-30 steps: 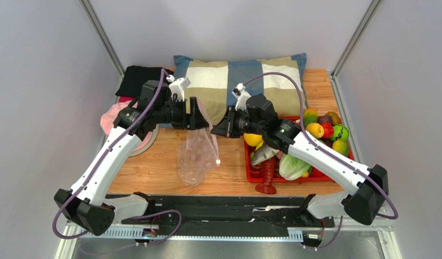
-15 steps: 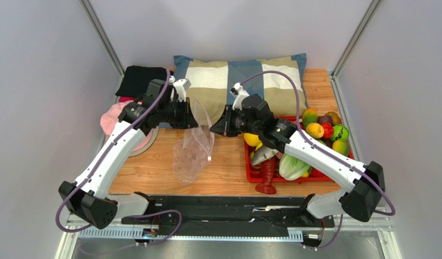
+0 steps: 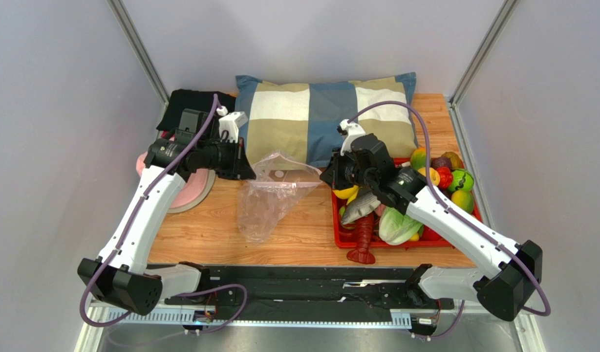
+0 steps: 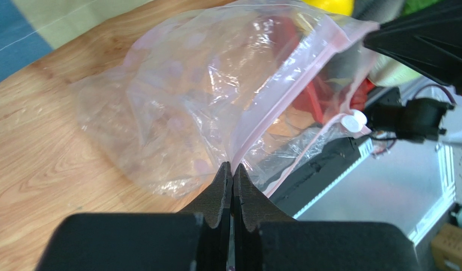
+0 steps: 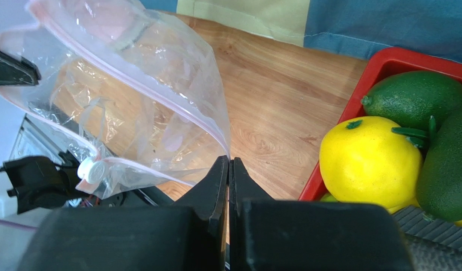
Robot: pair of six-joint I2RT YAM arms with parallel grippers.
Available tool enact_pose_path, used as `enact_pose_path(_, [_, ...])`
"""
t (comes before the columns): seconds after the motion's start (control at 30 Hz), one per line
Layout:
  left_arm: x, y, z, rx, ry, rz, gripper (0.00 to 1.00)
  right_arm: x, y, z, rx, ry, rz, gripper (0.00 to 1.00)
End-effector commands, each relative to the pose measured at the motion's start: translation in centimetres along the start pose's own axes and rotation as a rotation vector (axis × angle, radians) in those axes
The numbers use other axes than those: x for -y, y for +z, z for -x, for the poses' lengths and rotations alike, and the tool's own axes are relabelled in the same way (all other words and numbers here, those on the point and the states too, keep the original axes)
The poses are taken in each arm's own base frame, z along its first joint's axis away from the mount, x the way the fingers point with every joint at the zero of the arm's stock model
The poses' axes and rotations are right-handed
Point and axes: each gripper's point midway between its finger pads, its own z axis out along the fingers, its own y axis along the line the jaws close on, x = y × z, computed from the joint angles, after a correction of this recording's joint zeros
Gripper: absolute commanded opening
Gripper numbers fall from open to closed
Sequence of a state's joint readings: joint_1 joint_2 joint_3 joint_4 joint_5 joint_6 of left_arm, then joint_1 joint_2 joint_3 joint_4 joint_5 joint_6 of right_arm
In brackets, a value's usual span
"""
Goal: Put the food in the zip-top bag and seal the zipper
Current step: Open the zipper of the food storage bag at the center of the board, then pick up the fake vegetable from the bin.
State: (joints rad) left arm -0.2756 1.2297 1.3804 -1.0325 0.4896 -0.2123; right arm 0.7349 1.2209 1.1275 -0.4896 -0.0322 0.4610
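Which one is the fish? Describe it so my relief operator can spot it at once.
Find the red tray on the right side of the table, in front of the checked pillow. At its left end lies the fish: the only grey, tapered piece, lying between a yellow lemon and the red lobster.

Lab test cell, grey walls (image 3: 53, 110), aluminium frame (image 3: 139, 50)

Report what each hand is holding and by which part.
The left hand and right hand both pinch the zip-top bag by its zipper, on opposite lips of the open mouth.
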Motion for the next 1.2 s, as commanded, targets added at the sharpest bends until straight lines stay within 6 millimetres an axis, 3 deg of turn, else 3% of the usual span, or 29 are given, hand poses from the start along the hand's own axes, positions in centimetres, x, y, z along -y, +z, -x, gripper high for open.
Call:
enact_pose_path(0.0, [3.8, -1.1, -0.3, -0.010, 0.094, -0.176, 0.00, -0.2, -1.2, -0.5, -0.018, -0.102, 0.057, 0.00])
enact_pose_path(0.1, [5.2, 0.3, -0.8, -0.048, 0.062, -0.253, 0.00, -1.6, -1.5, -0.4, -0.030, -0.153, 0.134, 0.00])
enact_pose_path(0.2, [5.7, 2.1, -1.2, -0.078, -0.005, -0.300, 0.00, -1.0, -2.4, -0.4, -0.042, -0.231, 0.108, 0.13])
enact_pose_path(0.23, [6.1, 2.7, -1.1, -0.081, -0.004, -0.317, 0.00, -1.1, -3.0, 0.2, -0.033, -0.253, 0.105, 0.27])
enact_pose_path(0.3, [6.0, 3.7, -0.7, -0.084, -0.030, -0.317, 0.00, -0.5, -4.1, 0.0, -0.056, -0.296, 0.088, 0.44])
enact_pose_path(0.33, [6.0, 4.0, -0.6, -0.085, -0.040, -0.320, 0.00, -0.8, -5.2, 0.7, -0.033, -0.306, 0.090, 0.63])
enact_pose_path(0.43, [5.8, 4.7, 0.0, -0.078, -0.063, -0.312, 0.00, 0.4, -7.5, 1.1, -0.015, -0.316, 0.021, 0.86])
enact_pose_path(0.47, [5.7, 5.0, 0.0, -0.084, -0.068, -0.312, 0.00, 0.7, -8.1, 1.1, -0.016, -0.323, 0.017, 0.88])
enact_pose_path(0.63, [5.4, 5.4, -0.3, -0.093, -0.073, -0.300, 0.00, 6.0, -12.0, 3.2, 0.040, -0.241, -0.164, 0.97])
enact_pose_path(0.7, [5.6, 5.4, -0.4, -0.094, -0.070, -0.306, 0.00, 7.3, -14.0, 3.1, 0.029, -0.203, -0.215, 0.98])
enact_pose_path(0.77, [5.4, 5.5, -0.8, -0.101, -0.071, -0.301, 0.00, 7.4, -15.9, 2.0, 0.012, -0.160, -0.213, 0.99])
enact_pose_path(0.93, [5.4, 5.6, -1.1, -0.097, -0.068, -0.301, 0.00, 11.9, -20.2, 1.5, 0.084, 0.025, -0.425, 1.00])
enact_pose_path(1.1, [5.5, 5.6, -1.1, -0.094, -0.063, -0.299, 0.00, 14.5, -23.4, -1.3, 0.084, 0.251, -0.624, 1.00])
enact_pose_path(1.17, [5.5, 5.5, -1.2, -0.095, -0.065, -0.297, 0.00, 14.5, -23.9, -2.8, 0.058, 0.298, -0.640, 1.00])
